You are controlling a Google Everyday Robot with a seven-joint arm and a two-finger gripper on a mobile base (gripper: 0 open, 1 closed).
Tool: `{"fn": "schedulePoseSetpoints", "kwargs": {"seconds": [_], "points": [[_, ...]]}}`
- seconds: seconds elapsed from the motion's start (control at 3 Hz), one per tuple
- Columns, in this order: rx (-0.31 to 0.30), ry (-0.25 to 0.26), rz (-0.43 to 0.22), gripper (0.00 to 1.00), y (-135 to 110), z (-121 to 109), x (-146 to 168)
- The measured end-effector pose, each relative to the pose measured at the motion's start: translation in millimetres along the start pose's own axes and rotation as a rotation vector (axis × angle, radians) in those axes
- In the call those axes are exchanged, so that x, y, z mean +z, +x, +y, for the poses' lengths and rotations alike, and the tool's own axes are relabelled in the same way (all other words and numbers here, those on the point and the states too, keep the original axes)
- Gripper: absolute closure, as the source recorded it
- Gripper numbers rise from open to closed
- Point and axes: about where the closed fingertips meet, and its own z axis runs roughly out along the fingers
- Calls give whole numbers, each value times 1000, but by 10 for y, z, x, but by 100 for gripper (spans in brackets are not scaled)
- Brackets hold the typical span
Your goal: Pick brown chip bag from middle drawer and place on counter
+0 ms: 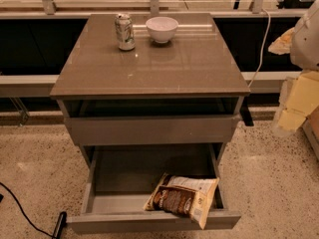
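Note:
The brown chip bag [182, 199] lies in the front right of the open middle drawer [107, 203], tilted, with its cream lower end resting over the drawer's front panel. The counter [164, 68] is the glossy gray-brown top of the cabinet. My gripper [295, 103] shows as a pale yellowish shape at the right edge of the view. It is beside the cabinet above counter height, well above and to the right of the bag, and touches nothing.
A soda can [124, 32] and a white bowl [162, 29] stand at the back of the counter. The top drawer [149, 128] is pulled out slightly. A white cable [261, 44] hangs right of the cabinet. A black cable [25, 213] lies on the speckled floor at left.

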Motion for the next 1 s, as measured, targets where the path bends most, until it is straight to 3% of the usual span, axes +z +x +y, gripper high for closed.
{"fn": "schedulePoseSetpoints", "kwargs": {"seconds": [0.33, 0.67, 1.0], "points": [[0, 0, 0, 0, 0, 0, 0], [-84, 12, -31, 0, -228, -116, 159], [-236, 25, -84, 0, -638, -163, 697]]}}
